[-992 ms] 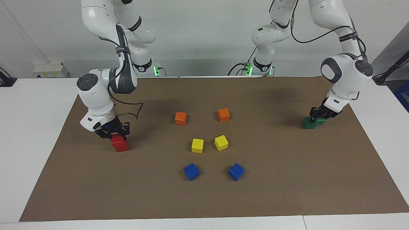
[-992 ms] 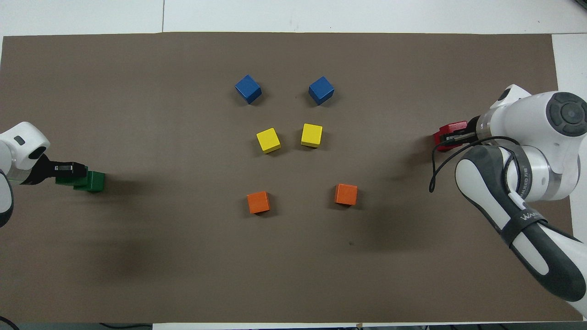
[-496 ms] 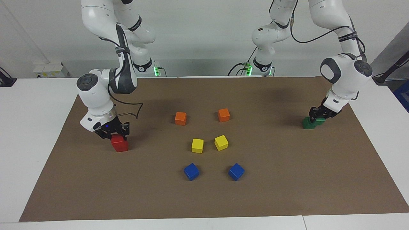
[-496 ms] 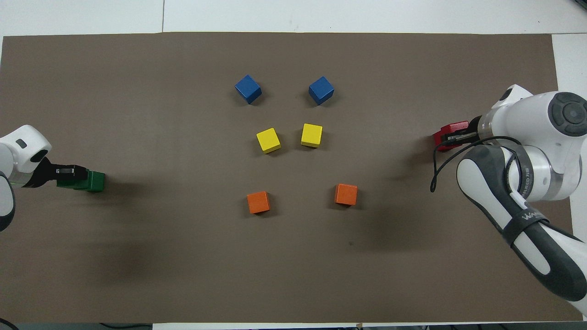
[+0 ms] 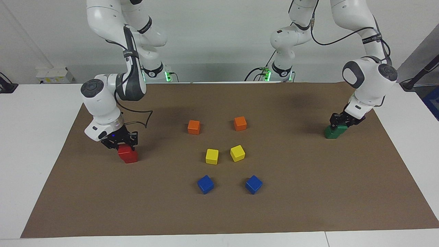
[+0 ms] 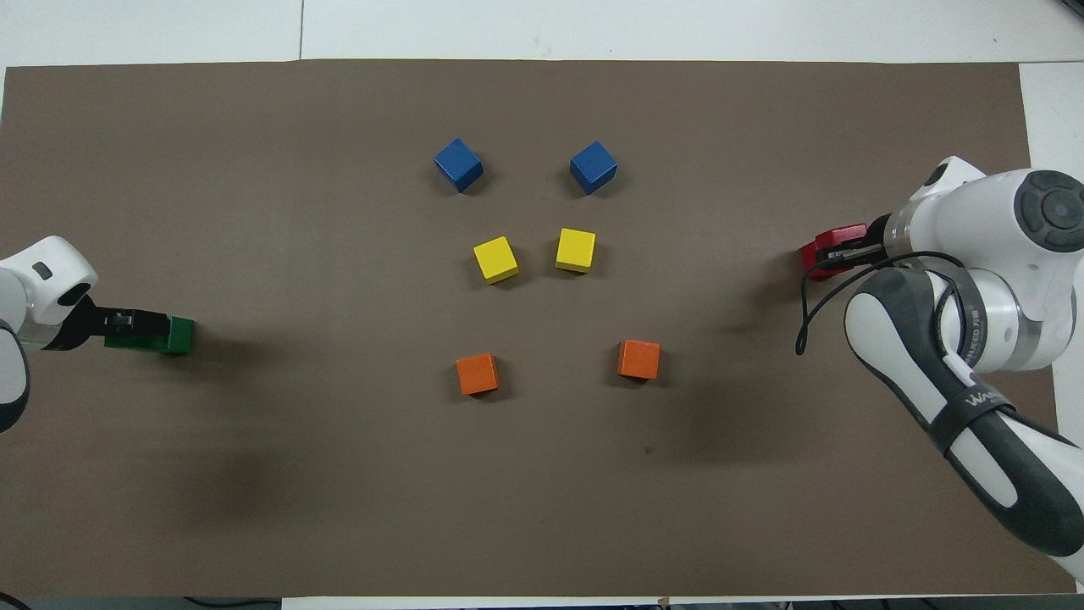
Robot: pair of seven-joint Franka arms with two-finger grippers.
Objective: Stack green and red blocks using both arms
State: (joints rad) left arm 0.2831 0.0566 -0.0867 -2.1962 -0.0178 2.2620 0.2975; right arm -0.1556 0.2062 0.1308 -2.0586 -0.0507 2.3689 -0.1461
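Left pincer [image 5: 340, 122] sits on the green blocks [image 5: 333, 132], grip impossible to tell, while right pincer [image 5: 120, 142] clenches the top red block [image 5: 126, 150], both well apart from the yellow cubes [image 5: 212, 156].

Cube count by colour:
- red cubes [image 5: 128, 156] [image 5: 124, 149]: 2
- green cubes [image 6: 178, 335] [image 6: 127, 341]: 2, partly covered
- orange cubes [image 5: 193, 127] [image 5: 240, 123]: 2
- yellow cubes [image 5: 212, 156] [image 5: 237, 153]: 2
- blue cubes [image 5: 205, 184] [image 5: 253, 184]: 2

Total 10. Tools: 2, the left tool [image 5: 337, 124] and the right tool [image 5: 120, 144]

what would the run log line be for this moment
left gripper: at green blocks | right gripper: shut on upper red block, on lower red block
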